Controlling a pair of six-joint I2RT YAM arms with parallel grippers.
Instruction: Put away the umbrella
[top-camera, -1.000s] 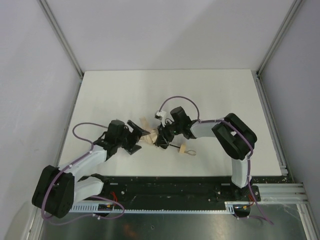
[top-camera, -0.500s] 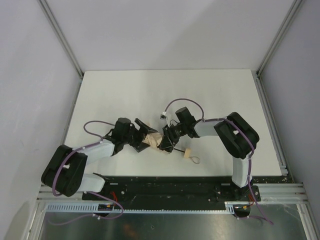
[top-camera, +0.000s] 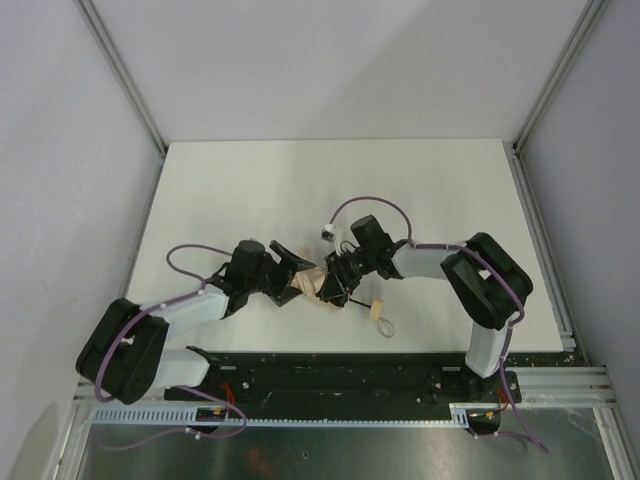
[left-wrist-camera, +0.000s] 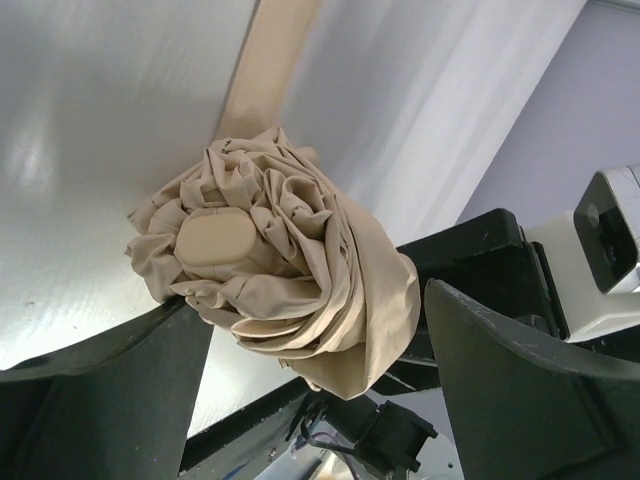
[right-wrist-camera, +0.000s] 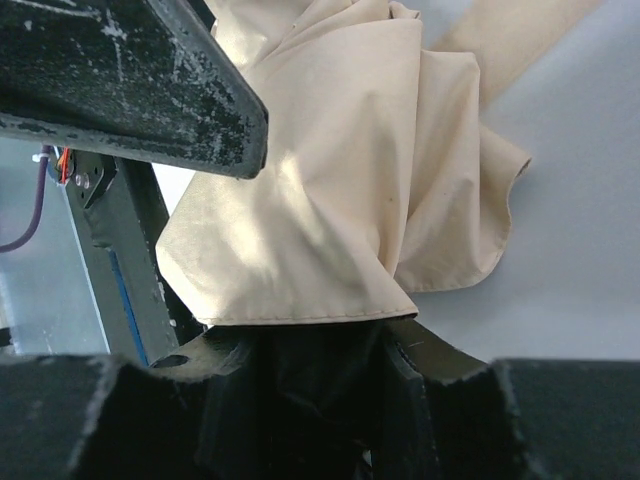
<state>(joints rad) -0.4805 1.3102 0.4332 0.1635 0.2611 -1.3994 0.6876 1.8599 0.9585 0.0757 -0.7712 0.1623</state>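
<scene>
top external view shows the two arms bent toward each other at the near middle of the white table (top-camera: 400, 180), with the umbrella (top-camera: 312, 283) lying between them as a small beige bundle. the left gripper (top-camera: 297, 274) meets the bundle from the left and the right gripper (top-camera: 336, 283) from the right. the pale wooden handle (top-camera: 377, 307) sticks out toward the near right on a thin black shaft, and its cord loop (top-camera: 387, 325) rests on the table just beside it. in the left wrist view the crumpled fabric sits between two dark fingers (left-wrist-camera: 110, 390) that stand wide on either side; the cloth looks loose, not squeezed, so this tool is released around the bundle. a flat beige strap (left-wrist-camera: 268, 70) runs away from the bundle over the table. in the right wrist view the fabric lies under one scratched black finger (right-wrist-camera: 130, 80) and goes down into the jaws, so the right tool is grasping the umbrella
</scene>
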